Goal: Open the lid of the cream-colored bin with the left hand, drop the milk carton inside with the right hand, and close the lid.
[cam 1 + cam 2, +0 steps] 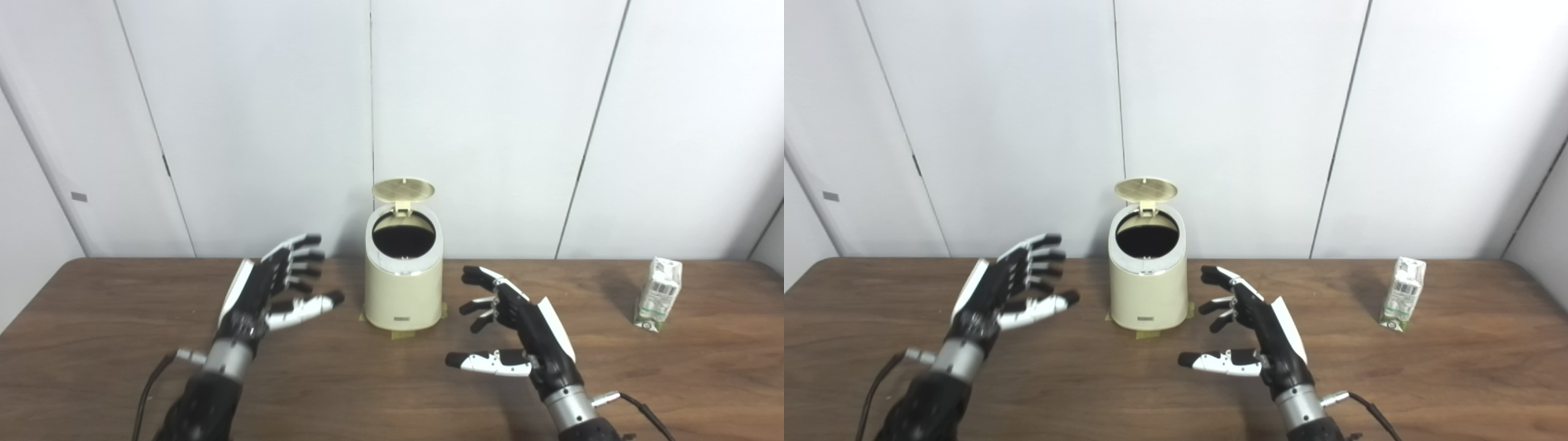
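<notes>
Cream-colored bin [403, 288] standing upright near the middle of the far edge of the brown wooden worktop [122, 367], on small pieces of tape at its base. Its round lid [403, 190] is swung up on the rear hinge and stands raised behind the dark, round opening. Milk carton [658, 294], white with green print, standing upright near the far right corner of the worktop, well apart from the bin.

Left robot hand [269, 288] held above the worktop just to the left of the bin, fingers spread and extended toward the far edge, thumb pointing at the bin wall without touching it; it has hold of nothing. Right robot hand [520, 331] held above the worktop to the right of the bin and nearer the front edge, fingers apart and loosely curled, thumb pointing left; it too is empty, and lies well apart from the carton.
</notes>
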### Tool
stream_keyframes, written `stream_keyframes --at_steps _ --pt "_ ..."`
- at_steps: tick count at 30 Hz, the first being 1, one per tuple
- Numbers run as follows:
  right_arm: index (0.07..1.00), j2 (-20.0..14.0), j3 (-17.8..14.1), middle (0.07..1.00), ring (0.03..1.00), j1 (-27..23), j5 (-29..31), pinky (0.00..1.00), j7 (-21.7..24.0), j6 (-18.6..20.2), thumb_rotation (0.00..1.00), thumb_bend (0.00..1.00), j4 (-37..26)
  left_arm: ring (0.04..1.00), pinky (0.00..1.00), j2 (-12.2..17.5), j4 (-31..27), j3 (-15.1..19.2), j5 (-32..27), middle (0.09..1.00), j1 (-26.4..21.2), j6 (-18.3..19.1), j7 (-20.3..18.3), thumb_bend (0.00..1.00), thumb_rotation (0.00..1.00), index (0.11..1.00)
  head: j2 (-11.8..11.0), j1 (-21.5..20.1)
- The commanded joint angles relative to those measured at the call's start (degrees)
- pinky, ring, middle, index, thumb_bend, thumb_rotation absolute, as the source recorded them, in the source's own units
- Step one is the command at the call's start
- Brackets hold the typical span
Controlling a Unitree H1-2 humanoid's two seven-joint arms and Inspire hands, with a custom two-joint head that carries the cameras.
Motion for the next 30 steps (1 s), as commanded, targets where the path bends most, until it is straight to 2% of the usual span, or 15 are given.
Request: stream_keyframes --at_steps 1,7,10,13,18,22,23,26,27,30 --pt "0.806 -0.3 -0.6 0.807 0.644 -1.7 0.7 0.48 -0.7 -2.3 0.10 0.70 -2.2 0.633 0.57 0.3 -2.2 0.9 -1.4 0.696 -0.7 -3.5 0.7 0.77 0.12 0.784 0.1 -0.1" --pt "0.799 -0.9 -0.6 0.802 0.654 -1.2 -0.1 0.50 -0.7 -2.4 0.10 0.71 -4.0 0.638 0.59 -0.8 -3.3 0.6 -2.1 0.699 2.8 -6.1 0.6 0.77 0.15 0.772 0.2 -0.8" --pt "0.799 -1.7 -1.0 0.806 0.649 -0.8 0.1 0.51 -0.1 -0.4 0.10 0.72 -6.3 0.646 0.59 -1.1 -3.3 0.4 -2.9 0.709 4.5 -7.9 0.3 0.79 0.15 0.769 0.0 -3.1" --pt "0.792 -4.1 -2.3 0.806 0.658 -0.8 0.7 0.53 0.8 0.9 0.10 0.76 -7.4 0.649 0.58 -1.3 -2.7 0.5 -2.8 0.713 6.1 -9.5 0.7 0.78 0.09 0.770 -1.0 -7.6" --pt "0.795 -9.1 -5.0 0.730 0.554 -2.8 0.7 0.45 0.9 -1.4 0.18 0.79 -3.6 0.674 0.58 0.2 0.6 1.4 -3.9 0.735 6.7 -12.3 -0.1 0.76 0.08 0.782 -4.0 -15.8" --pt "0.803 -13.0 -6.5 0.730 0.586 -4.9 1.1 0.48 1.6 -1.0 0.20 0.81 -1.1 0.690 0.64 1.6 2.9 2.1 -4.9 0.741 6.5 -14.0 -0.7 0.74 0.05 0.789 -5.3 -19.5" --pt "0.804 -13.8 -7.1 0.731 0.593 -5.6 1.1 0.49 1.6 -0.2 0.20 0.81 -1.3 0.692 0.65 1.9 3.3 2.3 -5.2 0.741 6.5 -14.1 -0.7 0.74 0.05 0.790 -5.8 -20.6" --pt "0.796 -14.3 -9.0 0.737 0.632 -6.9 3.3 0.52 2.3 6.6 0.16 0.80 -4.8 0.702 0.66 2.4 4.0 2.7 -6.0 0.747 6.4 -14.3 -0.7 0.71 0.00 0.795 -6.3 -22.5" --pt "0.799 -14.1 -9.9 0.752 0.657 -7.3 4.8 0.54 2.4 8.9 0.14 0.77 -6.0 0.707 0.67 2.6 4.2 2.9 -6.2 0.750 6.3 -14.5 -0.8 0.71 0.00 0.792 -6.4 -23.3" --pt "0.788 -15.1 -12.1 0.764 0.676 -8.6 7.0 0.55 2.4 11.1 0.10 0.76 -6.8 0.712 0.67 3.0 4.7 3.0 -6.5 0.750 6.2 -14.6 -1.0 0.71 0.00 0.789 -6.3 -24.4"
